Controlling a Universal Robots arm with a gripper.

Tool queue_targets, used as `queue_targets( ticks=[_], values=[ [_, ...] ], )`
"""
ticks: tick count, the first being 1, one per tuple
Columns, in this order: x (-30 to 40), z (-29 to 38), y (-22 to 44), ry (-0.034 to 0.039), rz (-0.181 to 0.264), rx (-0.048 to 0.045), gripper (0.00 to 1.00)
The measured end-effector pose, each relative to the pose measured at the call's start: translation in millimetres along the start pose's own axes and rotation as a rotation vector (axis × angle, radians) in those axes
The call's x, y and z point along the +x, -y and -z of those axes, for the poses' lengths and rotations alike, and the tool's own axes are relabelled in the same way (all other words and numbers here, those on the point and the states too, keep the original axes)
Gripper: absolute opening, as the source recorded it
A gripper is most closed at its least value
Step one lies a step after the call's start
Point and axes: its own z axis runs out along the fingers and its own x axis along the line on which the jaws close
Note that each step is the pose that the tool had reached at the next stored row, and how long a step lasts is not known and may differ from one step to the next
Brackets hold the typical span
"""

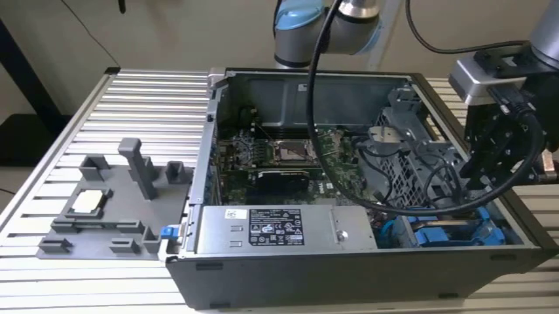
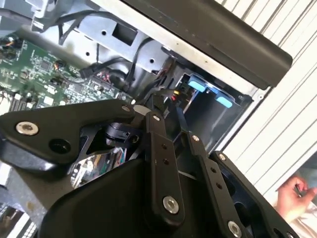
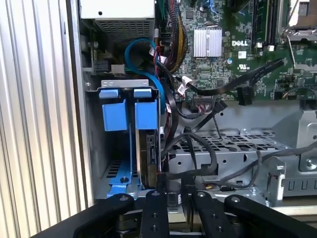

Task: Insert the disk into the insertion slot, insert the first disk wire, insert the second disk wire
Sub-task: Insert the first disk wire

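The disk stands edge-on in the insertion slot of the grey drive cage, under a blue tab. A second blue tab tops the bay beside it. My gripper sits at the disk's near edge with its black fingers part open. In the exterior view the gripper reaches down into the case's corner at that view's right, above the blue caddies. The second wrist view shows the gripper close to the blue tabs.
The open computer case holds a grey power-supply box, the motherboard and loose black cables. A grey fixture with pegs stands on the slatted table. A person's hand rests beside the case.
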Motion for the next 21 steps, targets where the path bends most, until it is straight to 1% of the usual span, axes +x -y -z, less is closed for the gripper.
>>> queue_targets(
  ticks=[3, 9, 10, 11, 12, 13, 14, 18, 19, 20, 21],
  values=[
    [-0.8, 12.7, 1.3, 0.0002, 0.0, -0.0006, 0.27],
    [-0.8, 13.3, 1.4, 0.0004, -0.002, -0.0014, 0.27],
    [-0.8, 13.3, 1.4, 0.0, -0.002, -0.0109, 0.27],
    [-0.8, 13.3, 1.4, 0.0002, -0.003, -0.0284, 0.27],
    [-0.8, 13.2, 1.3, 0.0037, -0.004, -0.0402, 0.27],
    [-0.8, 13.3, 1.4, 0.0141, -0.005, -0.0466, 0.27],
    [-0.8, 13.3, 1.3, 0.0314, -0.006, -0.048, 0.27],
    [-0.8, 13.3, 1.1, 0.1048, -0.012, -0.0501, 0.27],
    [-0.8, 13.2, 1.0, 0.1155, -0.013, -0.0526, 0.27],
    [-0.8, 13.3, 0.9, 0.1287, -0.013, -0.0551, 0.27],
    [-0.8, 13.3, 0.8, 0.1465, -0.014, -0.0556, 0.27]
  ],
)
